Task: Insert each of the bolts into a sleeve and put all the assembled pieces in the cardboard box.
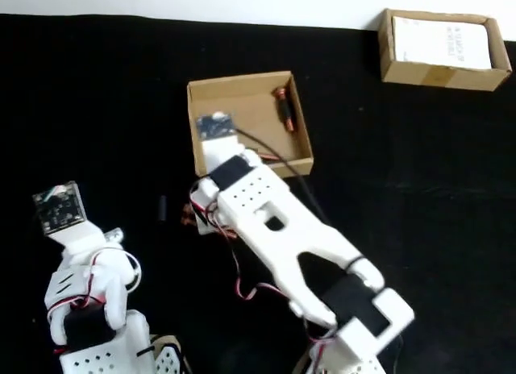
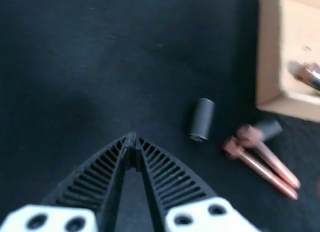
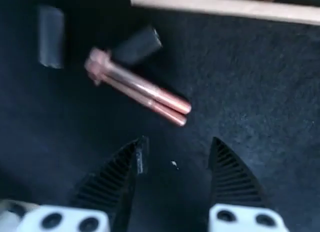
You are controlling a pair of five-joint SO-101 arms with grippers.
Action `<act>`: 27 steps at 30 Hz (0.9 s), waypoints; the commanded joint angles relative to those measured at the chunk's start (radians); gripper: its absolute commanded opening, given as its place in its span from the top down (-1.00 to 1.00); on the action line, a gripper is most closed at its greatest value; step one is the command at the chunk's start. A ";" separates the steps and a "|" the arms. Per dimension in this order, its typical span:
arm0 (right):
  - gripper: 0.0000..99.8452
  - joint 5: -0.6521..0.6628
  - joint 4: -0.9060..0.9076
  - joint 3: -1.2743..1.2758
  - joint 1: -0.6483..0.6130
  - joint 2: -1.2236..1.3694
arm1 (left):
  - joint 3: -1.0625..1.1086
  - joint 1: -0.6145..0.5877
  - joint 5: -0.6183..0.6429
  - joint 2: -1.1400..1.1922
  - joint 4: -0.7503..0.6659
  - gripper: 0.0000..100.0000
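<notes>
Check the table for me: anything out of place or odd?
Nothing damaged or spilled. Two bare bolts lie side by side outside the cardboard box, one sleeve by their heads, a second sleeve apart. Two assembled pieces lie inside.

The right gripper [image 3: 177,151] hangs over the black cloth [image 3: 260,82] with its jaws spread apart and nothing between them. Just beyond its tips, 2 copper bolts [image 3: 145,87] lie side by side, touching. 1 black sleeve [image 3: 136,44] rests against their heads; a second sleeve [image 3: 51,36] lies apart. Past them runs the cardboard box [image 3: 225,7] wall.
</notes>
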 commanded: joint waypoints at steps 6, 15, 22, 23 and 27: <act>0.64 0.003 0.021 -0.344 0.045 0.196 | 0.116 -0.222 0.006 -0.004 -0.158 0.98; 0.64 -0.351 0.128 -0.644 0.018 0.406 | 0.180 -0.242 0.006 -0.004 -0.157 0.98; 0.65 -0.476 0.134 -0.728 -0.051 0.483 | 0.180 -0.239 0.006 -0.004 -0.155 0.98; 0.65 -0.486 0.134 -0.736 -0.061 0.496 | 0.180 -0.237 0.006 -0.004 -0.155 0.98; 0.65 -0.509 0.134 -0.766 -0.074 0.556 | 0.180 -0.237 0.006 -0.004 -0.155 0.98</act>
